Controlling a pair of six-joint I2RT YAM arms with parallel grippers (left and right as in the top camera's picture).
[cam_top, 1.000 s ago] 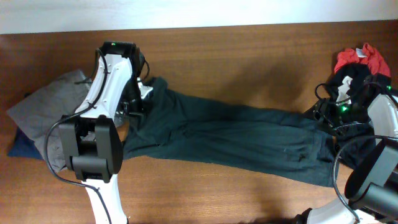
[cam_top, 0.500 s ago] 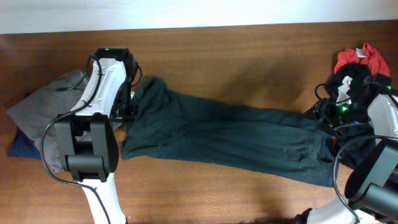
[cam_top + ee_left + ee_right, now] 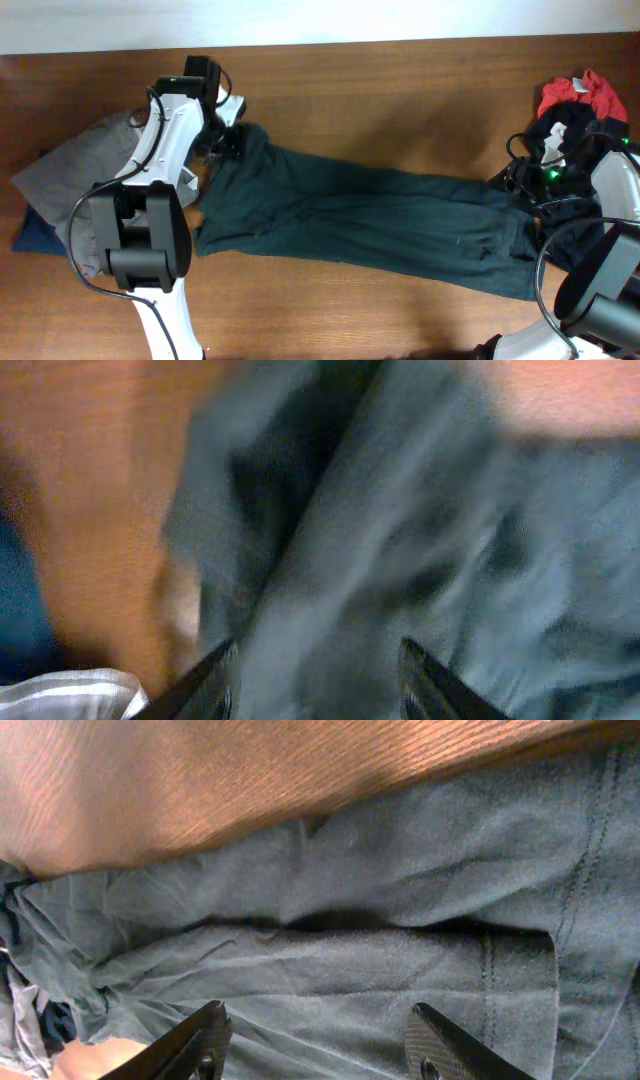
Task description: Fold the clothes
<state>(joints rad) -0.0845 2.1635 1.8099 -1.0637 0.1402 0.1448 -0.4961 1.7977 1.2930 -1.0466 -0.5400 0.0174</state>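
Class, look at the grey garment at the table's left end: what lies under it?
A navy garment peeks out beneath the grey garment at its lower-left edge. How far it reaches underneath cannot be seen, because the grey fabric covers it.

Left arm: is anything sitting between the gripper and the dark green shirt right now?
Nothing visible. The left gripper hangs open directly over the dark green shirt, with only its fabric beneath the fingers. The grey garment lies beside it, not between.

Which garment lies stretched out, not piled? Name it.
The dark green garment, spread long across the table's middle. The grey garment and navy garment lie stacked at the left; the red garment and black garment are heaped far right.
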